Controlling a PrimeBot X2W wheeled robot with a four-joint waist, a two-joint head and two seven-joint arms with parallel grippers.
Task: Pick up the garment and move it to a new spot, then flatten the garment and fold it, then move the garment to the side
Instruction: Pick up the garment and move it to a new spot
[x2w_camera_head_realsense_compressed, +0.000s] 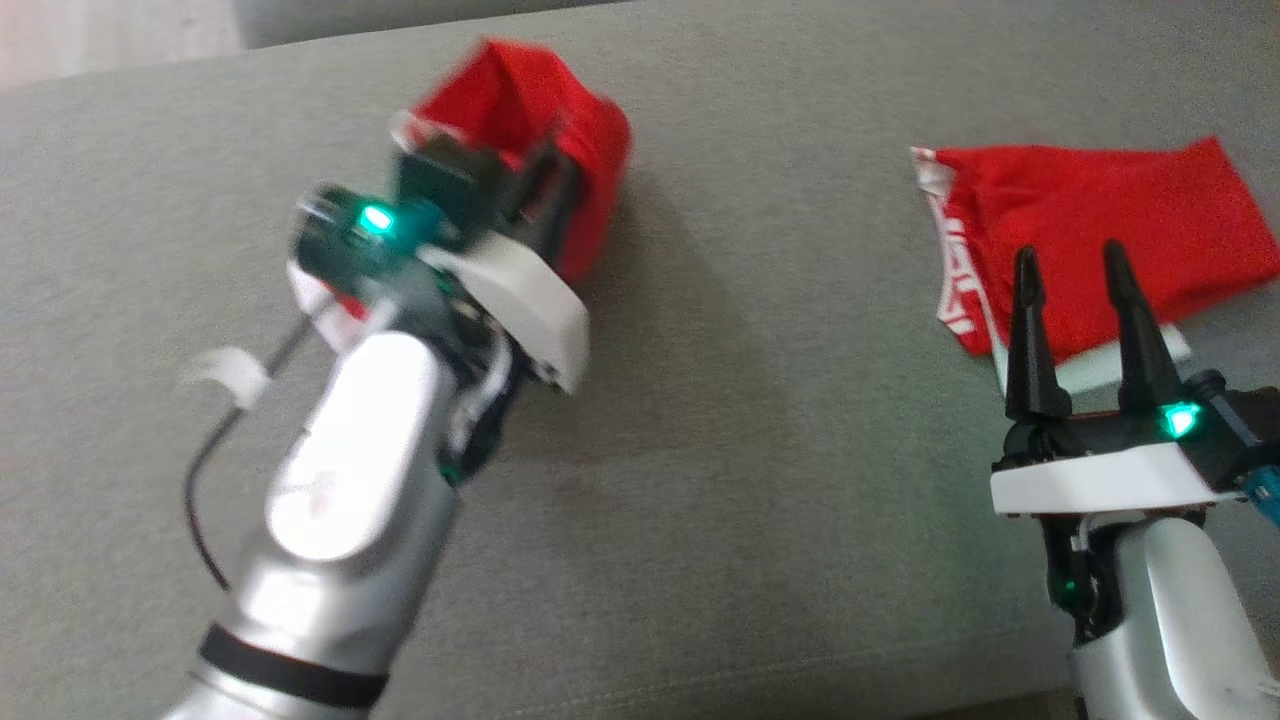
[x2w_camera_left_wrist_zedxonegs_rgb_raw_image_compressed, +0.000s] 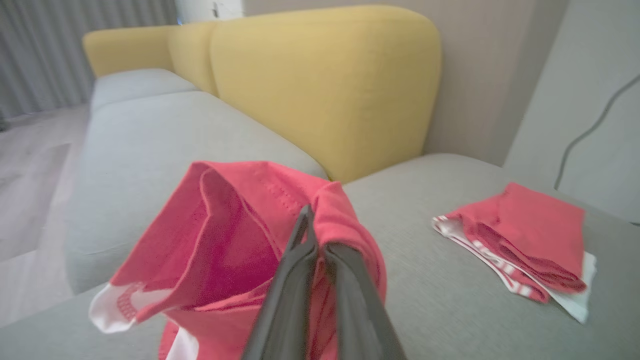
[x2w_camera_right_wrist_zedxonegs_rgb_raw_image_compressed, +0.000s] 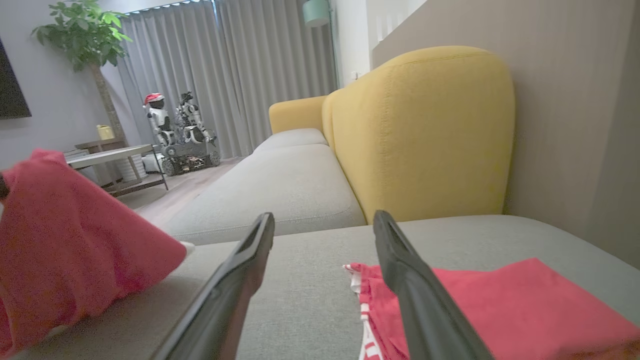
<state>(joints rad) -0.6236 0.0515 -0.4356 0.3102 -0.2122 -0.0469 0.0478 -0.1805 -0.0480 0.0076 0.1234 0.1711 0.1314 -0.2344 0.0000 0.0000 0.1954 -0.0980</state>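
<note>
Seen from the head camera, the left arm's silver metal forearm (x2w_camera_head_realsense_compressed: 340, 480) comes in from 7 o'clock and leans toward 1 o'clock, blurred, with its white wrist shell (x2w_camera_head_realsense_compressed: 525, 300) tipped sideways. The left gripper (x2w_camera_left_wrist_zedxonegs_rgb_raw_image_compressed: 312, 235) has its two long dark fingers pinched together on a fold of the red fabric garment (x2w_camera_left_wrist_zedxonegs_rgb_raw_image_compressed: 225, 230). At 4 o'clock the right arm's silver forearm (x2w_camera_head_realsense_compressed: 1170, 600) sits low. The right gripper (x2w_camera_head_realsense_compressed: 1070, 255) points to 12 o'clock, its fingers spread wide and holding nothing.

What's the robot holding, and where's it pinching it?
The left pincer pinches the bunched red garment by a fold of cloth; the right pincer holds nothing.
</note>
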